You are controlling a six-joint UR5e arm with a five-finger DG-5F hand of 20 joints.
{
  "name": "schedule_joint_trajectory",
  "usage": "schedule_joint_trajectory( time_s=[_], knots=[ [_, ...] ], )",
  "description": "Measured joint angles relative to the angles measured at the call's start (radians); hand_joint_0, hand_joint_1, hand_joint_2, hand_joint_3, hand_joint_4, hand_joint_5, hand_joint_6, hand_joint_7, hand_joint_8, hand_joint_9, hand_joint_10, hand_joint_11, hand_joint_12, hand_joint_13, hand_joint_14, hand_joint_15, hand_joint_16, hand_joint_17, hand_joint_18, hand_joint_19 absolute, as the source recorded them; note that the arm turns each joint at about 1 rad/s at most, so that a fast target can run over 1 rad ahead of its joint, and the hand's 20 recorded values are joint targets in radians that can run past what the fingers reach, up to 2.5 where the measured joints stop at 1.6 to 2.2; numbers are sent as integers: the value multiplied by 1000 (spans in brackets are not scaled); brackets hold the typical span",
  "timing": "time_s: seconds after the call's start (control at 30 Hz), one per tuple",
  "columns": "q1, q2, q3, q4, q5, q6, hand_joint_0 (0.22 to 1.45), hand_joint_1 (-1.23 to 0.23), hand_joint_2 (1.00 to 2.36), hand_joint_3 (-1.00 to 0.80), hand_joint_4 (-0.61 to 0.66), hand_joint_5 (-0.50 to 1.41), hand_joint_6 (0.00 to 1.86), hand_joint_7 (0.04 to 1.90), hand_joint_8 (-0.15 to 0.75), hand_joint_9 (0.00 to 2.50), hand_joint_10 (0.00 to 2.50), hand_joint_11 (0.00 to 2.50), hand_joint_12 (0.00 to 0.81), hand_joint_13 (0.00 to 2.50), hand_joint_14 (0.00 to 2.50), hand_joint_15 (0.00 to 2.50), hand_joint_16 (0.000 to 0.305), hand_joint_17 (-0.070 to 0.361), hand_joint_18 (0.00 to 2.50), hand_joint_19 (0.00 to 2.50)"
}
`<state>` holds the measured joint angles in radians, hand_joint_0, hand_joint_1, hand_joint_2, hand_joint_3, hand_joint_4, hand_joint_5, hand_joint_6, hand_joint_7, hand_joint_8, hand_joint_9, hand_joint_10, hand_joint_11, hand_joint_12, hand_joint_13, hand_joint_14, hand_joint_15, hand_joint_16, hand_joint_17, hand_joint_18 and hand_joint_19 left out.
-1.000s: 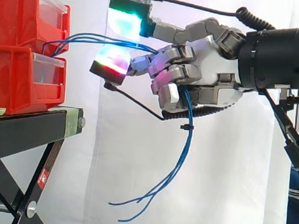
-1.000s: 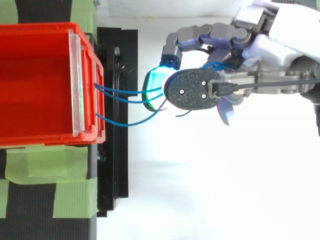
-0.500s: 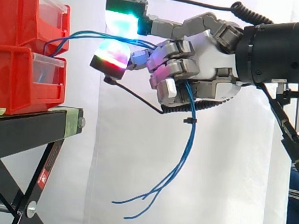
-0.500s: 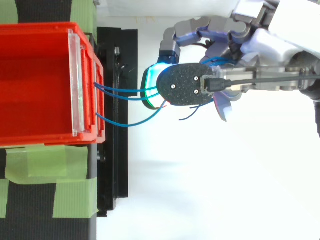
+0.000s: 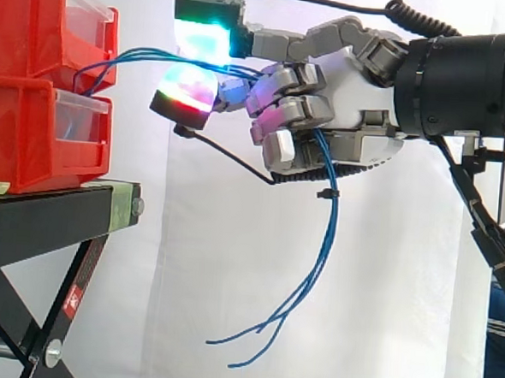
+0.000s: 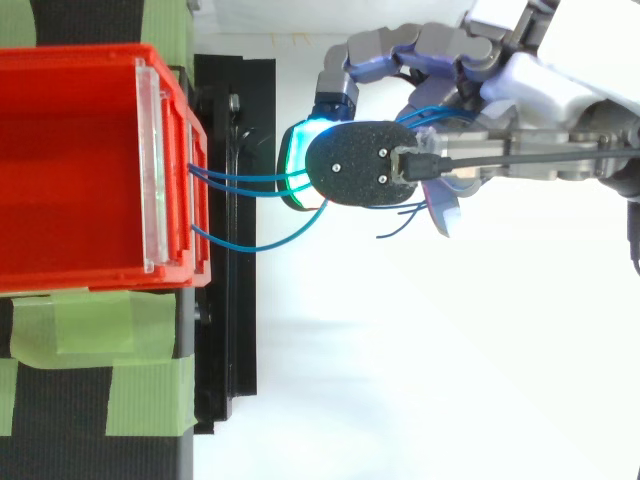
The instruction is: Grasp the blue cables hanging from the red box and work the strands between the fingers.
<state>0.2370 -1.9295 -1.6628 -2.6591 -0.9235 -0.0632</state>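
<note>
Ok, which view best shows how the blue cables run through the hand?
Side view: the blue cables leave the red box, thread through the curled hand and hang loose below. In the top view, a fingertip pad hides most of them beyond the box.

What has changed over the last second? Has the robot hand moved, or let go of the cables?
The robot hand moved toward the red bins and slightly upward. This shortened the span of blue cables between them, and the dangling loose ends swung away from the bins. Unchanged: its fingers stay curled round the cables, and the bins and black stand have not moved.
</note>
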Motion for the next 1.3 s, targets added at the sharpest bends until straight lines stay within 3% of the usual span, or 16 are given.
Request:
schedule_joint_trajectory(
  time_s=[0.3, 1.1, 1.3],
  knots=[
    [1, 0, 0, 1, 0, 1, 903, -680, 1030, 29, 207, 49, 894, 1136, 548, 1372, 2500, 2500, 622, 1800, 2500, 1605, 222, 167, 2419, 660],
    [9, 0, 0, 1, 2, -4, 906, -699, 1017, 288, 132, 98, 994, 1130, 548, 1372, 2500, 2500, 622, 1800, 2500, 1605, 222, 167, 2419, 660],
    [20, -1, 0, 7, 3, -36, 907, -701, 1013, 311, 136, 112, 997, 1147, 548, 1372, 2500, 2500, 622, 1800, 2500, 1605, 222, 167, 2419, 660]
  ],
)
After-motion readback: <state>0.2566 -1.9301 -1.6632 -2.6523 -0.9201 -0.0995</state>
